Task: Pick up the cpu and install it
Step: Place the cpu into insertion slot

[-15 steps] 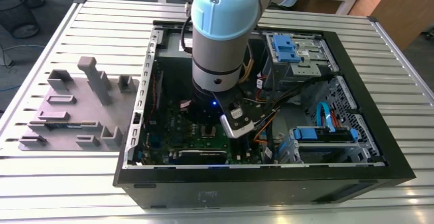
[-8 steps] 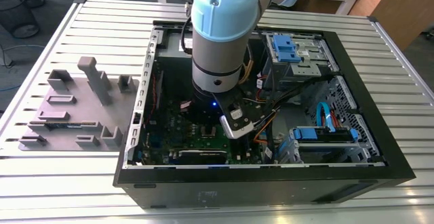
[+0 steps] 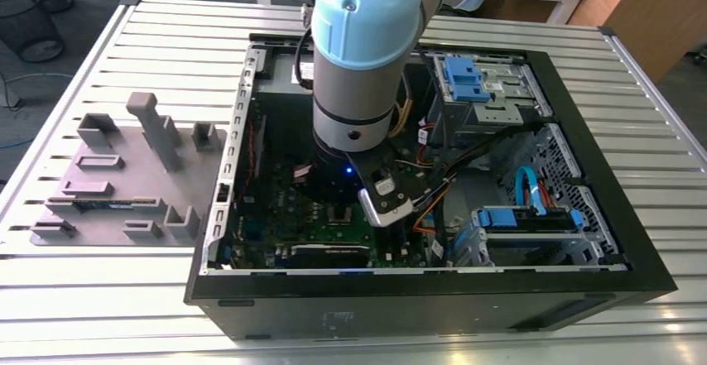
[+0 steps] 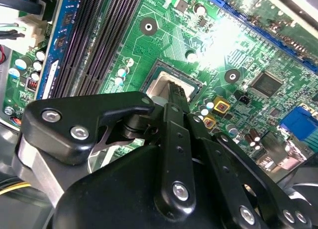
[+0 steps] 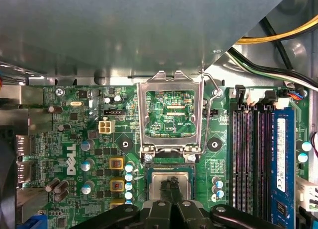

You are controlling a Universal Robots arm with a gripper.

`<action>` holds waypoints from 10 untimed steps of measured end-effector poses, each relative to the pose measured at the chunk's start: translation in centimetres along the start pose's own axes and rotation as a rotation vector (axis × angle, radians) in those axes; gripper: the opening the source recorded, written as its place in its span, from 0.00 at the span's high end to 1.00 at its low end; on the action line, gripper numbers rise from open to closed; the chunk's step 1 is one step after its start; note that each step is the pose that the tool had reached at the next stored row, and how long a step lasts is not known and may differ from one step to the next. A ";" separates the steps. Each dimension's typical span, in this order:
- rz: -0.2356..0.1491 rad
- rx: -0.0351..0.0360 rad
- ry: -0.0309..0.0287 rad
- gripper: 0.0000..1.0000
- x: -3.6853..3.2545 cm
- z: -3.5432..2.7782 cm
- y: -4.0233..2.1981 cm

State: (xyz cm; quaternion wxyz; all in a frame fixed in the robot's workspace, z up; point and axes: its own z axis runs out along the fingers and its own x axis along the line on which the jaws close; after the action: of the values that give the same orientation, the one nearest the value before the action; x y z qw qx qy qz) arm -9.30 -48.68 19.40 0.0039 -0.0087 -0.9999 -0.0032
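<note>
Above the motherboard [image 3: 290, 234], exterior view: one arm [image 3: 356, 67] inside the case [image 3: 442, 290]. First wrist view adds one socket frame [image 5: 171, 80] hinged open, with one cpu [image 5: 155, 182] seated beside it. Second wrist view: the gripper [image 4: 175, 87] has two fingers [image 4: 180, 97] nearly together, tips over the cpu.

The cpu [image 5: 155, 184] apparently lies in the socket [image 5: 169, 166], just beside the hinged frame [image 5: 170, 83].

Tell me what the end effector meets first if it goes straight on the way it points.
The cpu, lying in its socket: the end effector points straight at its metal top and looks at or just above it, though depth is unclear.
</note>
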 end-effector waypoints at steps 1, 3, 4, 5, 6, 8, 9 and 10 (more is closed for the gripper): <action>0.000 0.0001 0.0000 0.89 0.00 0.00 0.00; 0.000 0.0002 0.0001 0.89 0.00 0.01 0.00; 0.000 0.0000 0.0000 0.89 0.00 0.02 0.00; 0.000 -0.0001 0.0000 0.89 0.00 0.03 0.00; 0.000 0.0000 0.0000 0.89 0.00 0.03 0.00; 0.000 0.0000 0.0000 0.89 0.00 0.06 0.00; 0.000 0.0000 0.0000 0.89 0.00 0.06 0.00; 0.000 -0.0002 -0.0001 0.89 0.00 0.06 0.00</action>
State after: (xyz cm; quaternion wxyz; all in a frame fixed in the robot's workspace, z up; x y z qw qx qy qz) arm -9.30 -48.67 19.34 0.0038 -0.0087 -0.9999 -0.0033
